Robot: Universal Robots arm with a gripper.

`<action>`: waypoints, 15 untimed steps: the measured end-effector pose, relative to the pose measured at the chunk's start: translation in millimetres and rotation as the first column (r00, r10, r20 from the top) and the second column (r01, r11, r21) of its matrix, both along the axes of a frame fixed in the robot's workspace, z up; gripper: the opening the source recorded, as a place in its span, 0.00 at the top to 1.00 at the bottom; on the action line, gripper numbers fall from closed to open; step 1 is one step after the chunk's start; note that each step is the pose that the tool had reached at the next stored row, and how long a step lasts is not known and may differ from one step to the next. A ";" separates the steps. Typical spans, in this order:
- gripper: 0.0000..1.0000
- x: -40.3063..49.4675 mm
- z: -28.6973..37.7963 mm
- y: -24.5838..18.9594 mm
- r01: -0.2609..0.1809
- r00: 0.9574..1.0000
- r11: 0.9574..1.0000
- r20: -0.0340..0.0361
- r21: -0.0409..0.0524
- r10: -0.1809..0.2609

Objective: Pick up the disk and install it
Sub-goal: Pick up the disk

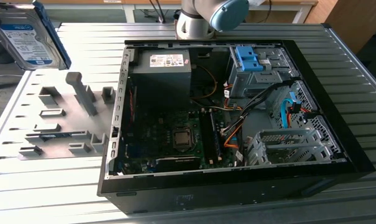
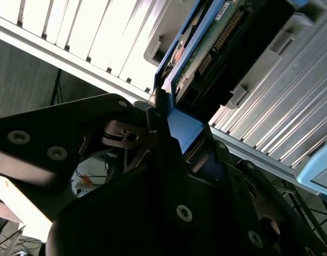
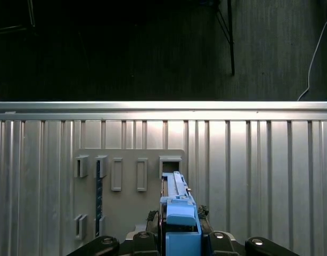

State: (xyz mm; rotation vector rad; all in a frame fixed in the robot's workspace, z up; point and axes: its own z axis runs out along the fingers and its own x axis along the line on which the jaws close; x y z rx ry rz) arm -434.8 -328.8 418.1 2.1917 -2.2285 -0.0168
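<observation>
In the exterior view, the disk [image 1: 27,37] hangs upright in the upper left corner, off the desk [image 1: 51,200], with its white-and-blue label facing the camera. Below it, at centre left, a grey fixture plate [image 1: 57,121] with small holders lies flat. The middle and right are taken up by an open computer case [image 1: 337,154]. Inside it sit a dark grey power supply [image 1: 162,70], a motherboard [image 1: 175,135], a bright blue latch [image 1: 249,58] and a bare metal drive cage [image 1: 288,144].

The disk looks rigid and dense for its size, with smooth metal faces that could slip. It is probably sensitive to knocks, so its blue plastic rails and narrow edges seem the safest places to hold it.

The second wrist view shows the disk's underside, a green circuit board [image 2: 217,37], which the exterior view hides. It also shows the black jaws clamped on the blue rail [image 2: 182,128] at centre. The first wrist view shows the disk [image 3: 177,208] edge-on at bottom centre, above the fixture plate [image 3: 131,208] on the ribbed desk [image 3: 259,186].
</observation>
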 end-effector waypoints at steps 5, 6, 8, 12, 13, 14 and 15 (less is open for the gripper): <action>0.64 0.0 4.5 0.0 0.000 1.000 1.000 0.000 0.000 0.000; 0.64 0.0 5.5 0.0 0.000 1.000 1.000 0.000 0.000 0.000; 0.64 0.0 7.5 0.0 0.000 1.000 1.000 0.000 0.000 0.000; 0.64 0.0 12.3 0.0 0.000 1.000 1.000 0.000 0.000 0.000; 0.64 0.0 13.9 0.0 0.000 1.000 1.000 0.000 0.000 0.000; 0.64 0.0 15.8 0.0 0.000 1.000 1.000 0.000 0.000 0.000; 0.64 0.0 17.8 0.0 0.000 1.000 1.000 0.000 0.000 0.000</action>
